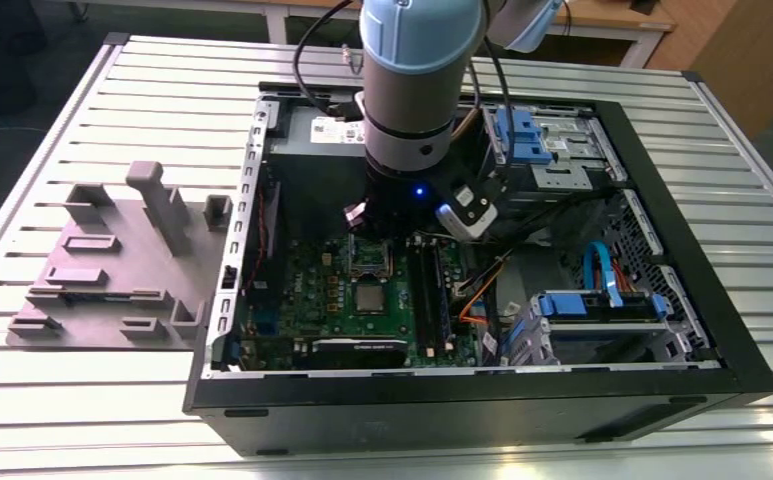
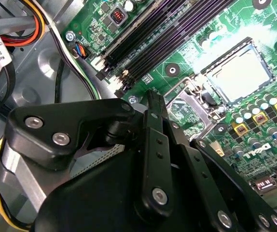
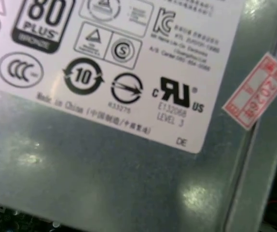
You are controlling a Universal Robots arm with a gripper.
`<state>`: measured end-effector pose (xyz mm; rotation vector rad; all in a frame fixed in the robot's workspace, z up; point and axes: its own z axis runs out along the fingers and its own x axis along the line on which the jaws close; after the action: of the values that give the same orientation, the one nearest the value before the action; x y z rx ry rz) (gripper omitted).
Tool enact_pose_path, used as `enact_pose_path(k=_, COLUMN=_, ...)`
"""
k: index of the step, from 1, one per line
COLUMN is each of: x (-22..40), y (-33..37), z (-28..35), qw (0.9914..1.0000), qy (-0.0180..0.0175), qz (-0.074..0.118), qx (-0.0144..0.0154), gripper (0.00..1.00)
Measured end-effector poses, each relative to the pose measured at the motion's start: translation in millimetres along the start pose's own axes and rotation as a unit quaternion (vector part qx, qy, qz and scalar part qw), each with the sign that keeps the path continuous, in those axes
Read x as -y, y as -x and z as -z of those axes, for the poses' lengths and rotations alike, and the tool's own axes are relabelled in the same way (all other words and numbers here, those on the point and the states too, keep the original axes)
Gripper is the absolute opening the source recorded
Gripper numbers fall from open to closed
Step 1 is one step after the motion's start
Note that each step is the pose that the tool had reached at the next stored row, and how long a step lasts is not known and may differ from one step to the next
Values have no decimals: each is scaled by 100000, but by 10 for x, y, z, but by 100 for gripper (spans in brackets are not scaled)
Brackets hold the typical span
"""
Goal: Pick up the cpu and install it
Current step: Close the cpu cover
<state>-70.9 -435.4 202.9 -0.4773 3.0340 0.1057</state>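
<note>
Our gripper (image 2: 154, 102) hangs low inside the open computer case (image 1: 493, 400), under the arm (image 1: 413, 80) that fills the upper middle of the exterior view. From its black linkages we cannot tell how far it is open, and we see nothing caught in it. Just beyond it in the second wrist view is the socket's hinged metal frame (image 2: 184, 104), swung open, we judge, so that the seat beside it lies clear. Past that frame lies the cpu (image 2: 237, 75), flat and square within the socket's border and apart from the gripper. In the exterior view the cpu (image 1: 363, 297) sits at the centre of the frame on the green motherboard (image 1: 293, 295). Level and lined up with the border, it looks to us already seated rather than waiting to be lifted. Dark memory slots (image 2: 148, 34) run alongside the socket. The first wrist view faces the labelled grey power supply (image 3: 104, 164), since that camera looks sideways off the wrist. On the slatted table (image 1: 66, 420), at the exterior view's left, a grey fixture (image 1: 106, 270) of blocks sits just beside the case.
</note>
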Motion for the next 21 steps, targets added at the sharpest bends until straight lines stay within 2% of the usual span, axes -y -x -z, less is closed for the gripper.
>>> enact_pose_path(k=4, x=-2, y=-16, z=1, qw=100000, qy=159, qz=-1, qx=163, gripper=10)
enact_pose_path(k=21, x=43, y=-29, z=75, qw=100000, qy=162, qz=-4, qx=166, gripper=10)
